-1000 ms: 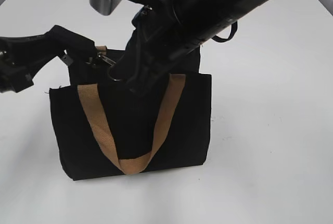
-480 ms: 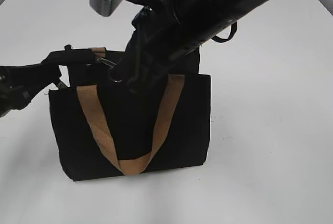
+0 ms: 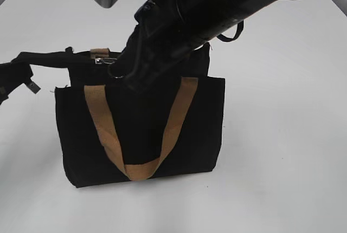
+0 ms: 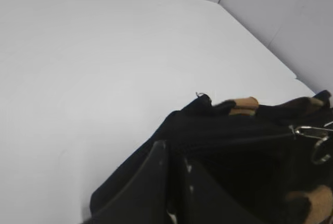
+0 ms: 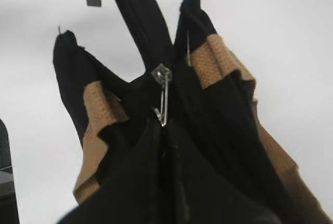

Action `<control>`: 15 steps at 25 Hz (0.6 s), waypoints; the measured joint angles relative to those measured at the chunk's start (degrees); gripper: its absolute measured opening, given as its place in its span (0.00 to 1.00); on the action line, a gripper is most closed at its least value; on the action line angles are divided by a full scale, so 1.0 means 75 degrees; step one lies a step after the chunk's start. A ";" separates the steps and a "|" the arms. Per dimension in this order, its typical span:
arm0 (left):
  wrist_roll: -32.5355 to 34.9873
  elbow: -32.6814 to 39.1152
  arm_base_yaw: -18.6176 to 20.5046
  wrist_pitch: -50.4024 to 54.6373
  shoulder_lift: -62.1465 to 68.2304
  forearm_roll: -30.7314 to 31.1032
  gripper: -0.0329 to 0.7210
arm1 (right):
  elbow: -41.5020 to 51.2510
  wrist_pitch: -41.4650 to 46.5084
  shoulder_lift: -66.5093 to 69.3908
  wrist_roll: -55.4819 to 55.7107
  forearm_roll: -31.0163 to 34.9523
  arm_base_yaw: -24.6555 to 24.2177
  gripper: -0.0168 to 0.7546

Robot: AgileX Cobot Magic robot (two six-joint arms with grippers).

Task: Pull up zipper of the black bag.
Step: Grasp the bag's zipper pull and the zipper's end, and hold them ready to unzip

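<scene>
Zipper [image 5: 162, 75]: silver slider with its pull tab hanging toward the right claw [image 5: 165, 133], whose two dark fingers meet on the tab's lower end, so the right claw appears closed on the tab. In the exterior view the zipper [image 3: 104, 60] sits near the left end of the bag's top edge. Beyond the slider, one joined black zip track runs away toward the upper left; on the claw's side the two fabric edges spread apart. Judged from this, most of the opening remains to be closed, though which stretch counts as done cannot be told for certain. Left claw [image 4: 174, 182]: narrow, fingers pinching the end of the black zip strip beyond the bag's left side, pulling it taut to the left. Bag [image 3: 141, 130] stands upright on the white table [image 3: 282, 135], tan strap [image 3: 135, 162] drooping in front. Right arm slants down steeply from upper right; left arm reaches in low from the left.
</scene>
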 joint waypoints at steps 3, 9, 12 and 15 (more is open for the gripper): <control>-0.0009 0.0006 0.0038 0.0579 -0.0346 -0.0134 0.05 | 0.0000 0.0009 0.0000 0.0034 -0.0069 -0.0016 0.02; -0.0025 0.0006 0.0048 0.0799 -0.0475 -0.0175 0.05 | 0.0000 0.0049 0.0000 0.0184 -0.0206 -0.0065 0.02; -0.0025 0.0006 0.0054 0.0823 -0.0475 -0.0208 0.05 | 0.0000 0.0361 0.0000 0.0390 -0.0384 -0.0339 0.02; -0.0025 0.0006 0.0062 0.0832 -0.0475 -0.0208 0.05 | 0.0000 0.0890 -0.0039 0.0694 -0.0578 -0.0806 0.02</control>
